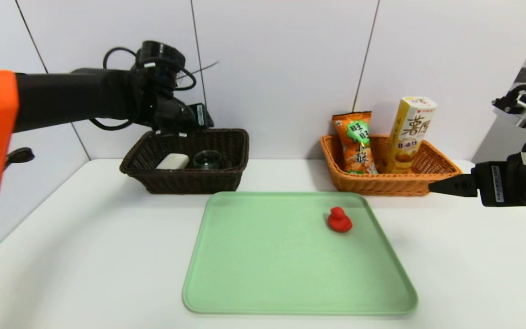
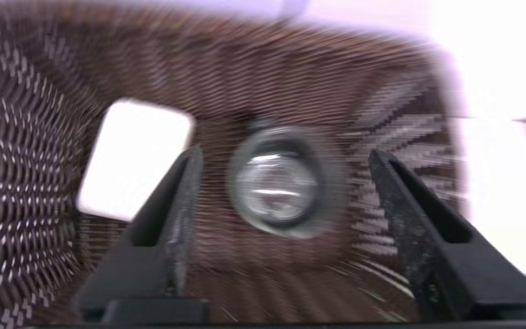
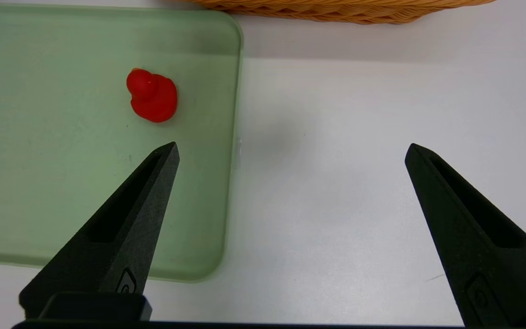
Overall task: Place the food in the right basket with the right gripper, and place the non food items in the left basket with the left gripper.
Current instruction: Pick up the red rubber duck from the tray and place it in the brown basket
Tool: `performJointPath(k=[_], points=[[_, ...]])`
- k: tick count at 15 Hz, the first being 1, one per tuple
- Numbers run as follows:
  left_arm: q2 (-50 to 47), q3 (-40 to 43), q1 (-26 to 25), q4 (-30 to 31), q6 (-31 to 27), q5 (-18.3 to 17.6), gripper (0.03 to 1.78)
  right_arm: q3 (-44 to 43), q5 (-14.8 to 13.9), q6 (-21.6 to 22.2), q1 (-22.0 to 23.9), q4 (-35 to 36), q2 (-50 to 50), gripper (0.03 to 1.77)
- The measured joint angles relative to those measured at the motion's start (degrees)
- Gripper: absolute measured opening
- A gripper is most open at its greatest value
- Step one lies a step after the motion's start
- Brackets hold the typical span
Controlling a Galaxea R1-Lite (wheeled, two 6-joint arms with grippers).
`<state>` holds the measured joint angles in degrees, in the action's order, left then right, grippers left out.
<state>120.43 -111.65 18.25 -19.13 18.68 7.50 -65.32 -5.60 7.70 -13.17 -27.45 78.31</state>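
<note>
The red toy duck [image 1: 339,220] sits on the green tray [image 1: 263,292], near the orange basket [image 1: 441,170]. It looks light, rubbery and rounded; gripping its body sides seems safest. Left gripper [image 2: 281,157] hangs with jaws wide over the brown basket [image 1: 240,151]; right gripper [image 3: 290,151], jaws wide, is parked beside the tray.
</note>
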Motion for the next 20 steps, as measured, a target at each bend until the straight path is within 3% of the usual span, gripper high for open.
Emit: performJointPath(k=[3,7,9,15,17,20], points=[[-9.07,4.57,6.72,-0.55,-0.99,-0.45,1.44,-0.04,0.0,0.17,-0.13,0.26,0.27,1.71],[-17.2,19.4,16.14,4.04,-5.89,-3.07,1.55,0.05,-0.07,0.21,-0.09,0.26,0.29,1.71],[-18.53,27.59,19.2,13.18,-6.61,-5.74,1.58,0.11,-0.1,0.3,-0.09,0.22,0.27,1.71],[-11.5,47.13,26.81,53.05,-11.57,-10.41,1.65,0.2,0.09,0.43,0.11,0.22,0.32,1.71],[-8.17,50.44,28.64,59.98,-12.29,-12.56,1.66,0.24,0.17,0.5,0.13,0.22,0.33,1.71],[-3.4,51.52,29.67,65.49,-13.73,-13.17,1.67,1.12,0.17,1.11,0.29,0.33,0.43,1.71]])
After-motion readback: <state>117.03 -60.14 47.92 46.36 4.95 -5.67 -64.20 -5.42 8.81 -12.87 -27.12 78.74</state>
